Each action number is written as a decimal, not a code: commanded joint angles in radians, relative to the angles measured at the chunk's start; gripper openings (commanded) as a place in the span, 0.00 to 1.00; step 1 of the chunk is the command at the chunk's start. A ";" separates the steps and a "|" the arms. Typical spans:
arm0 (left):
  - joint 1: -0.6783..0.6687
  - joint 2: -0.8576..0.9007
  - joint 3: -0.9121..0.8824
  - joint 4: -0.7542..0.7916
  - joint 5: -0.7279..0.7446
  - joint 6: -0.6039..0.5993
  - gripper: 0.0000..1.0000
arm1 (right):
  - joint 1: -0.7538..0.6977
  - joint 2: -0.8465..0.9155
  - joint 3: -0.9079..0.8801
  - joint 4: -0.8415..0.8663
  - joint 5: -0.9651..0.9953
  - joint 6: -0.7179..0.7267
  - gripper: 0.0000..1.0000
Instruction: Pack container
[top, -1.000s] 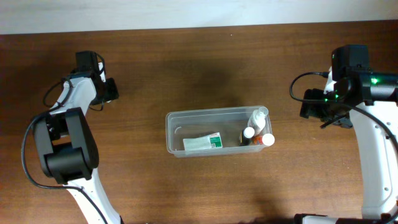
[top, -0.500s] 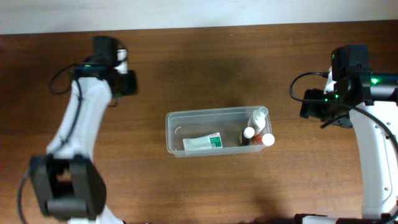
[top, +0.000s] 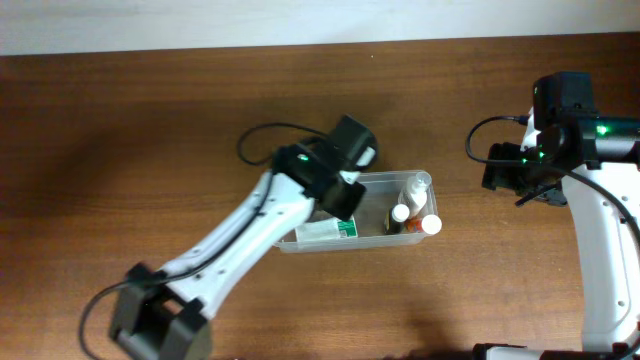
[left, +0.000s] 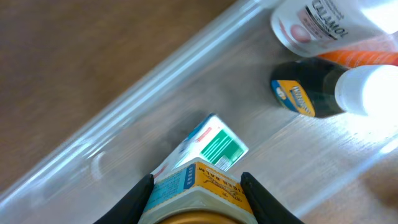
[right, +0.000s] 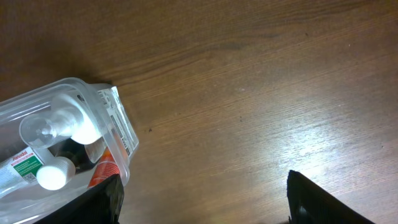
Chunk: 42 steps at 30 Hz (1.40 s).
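One clear container (top: 282, 240) stands on one wooden table (top: 150, 120). It holds three bottles: one pump bottle (top: 413, 187), one dark bottle (top: 400, 213) with a white cap, and one orange bottle (top: 428, 225) with a white cap. There is also one green-and-white box (top: 328, 229), so four things lie inside. One blue-labelled item (left: 186, 186), of a kind that cannot be told, sits in the left gripper (left: 197, 177). There are two arms, the left arm (top: 250, 225) and the right arm (top: 600, 220), and two grippers, counting the right gripper (right: 204, 180)
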 joint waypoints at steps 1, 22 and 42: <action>-0.015 0.096 -0.013 0.029 -0.004 -0.002 0.34 | -0.003 0.001 -0.006 -0.002 0.001 -0.011 0.76; 0.190 -0.152 0.098 -0.019 -0.121 -0.021 0.99 | 0.015 0.000 -0.001 0.055 -0.021 -0.084 0.77; 0.599 -0.669 -0.213 0.047 -0.065 -0.022 0.99 | 0.136 -0.363 -0.192 0.339 -0.024 -0.085 0.92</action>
